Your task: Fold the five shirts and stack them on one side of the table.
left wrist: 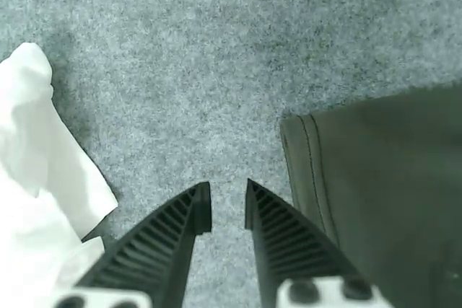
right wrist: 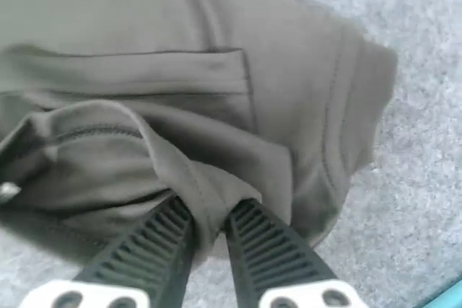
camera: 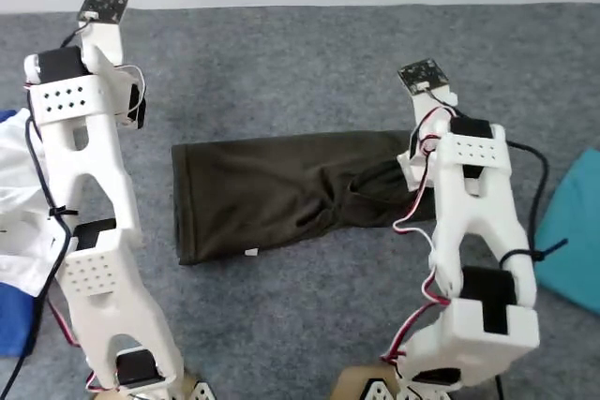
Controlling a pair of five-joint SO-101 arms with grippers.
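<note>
Because a fold is judged to be under way, a raised ridge of the dark olive shirt (camera: pixel 281 194) is pinched between the nearly closed jaws of the right gripper (right wrist: pixel 211 213), at the garment's crumpled end. The shirt is spread lengthwise across the middle of the grey table (camera: pixel 281 53). The left gripper (left wrist: pixel 227 203) is held slightly parted and empty over bare surface, just beside the shirt's stitched edge, with a white shirt (left wrist: pixel 36 178) near its other side.

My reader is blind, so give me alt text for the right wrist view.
The right gripper pinches a raised fold of the dark olive shirt between its black ribbed fingers. The shirt lies rumpled on grey carpet, with a sliver of teal cloth beyond it.
</note>
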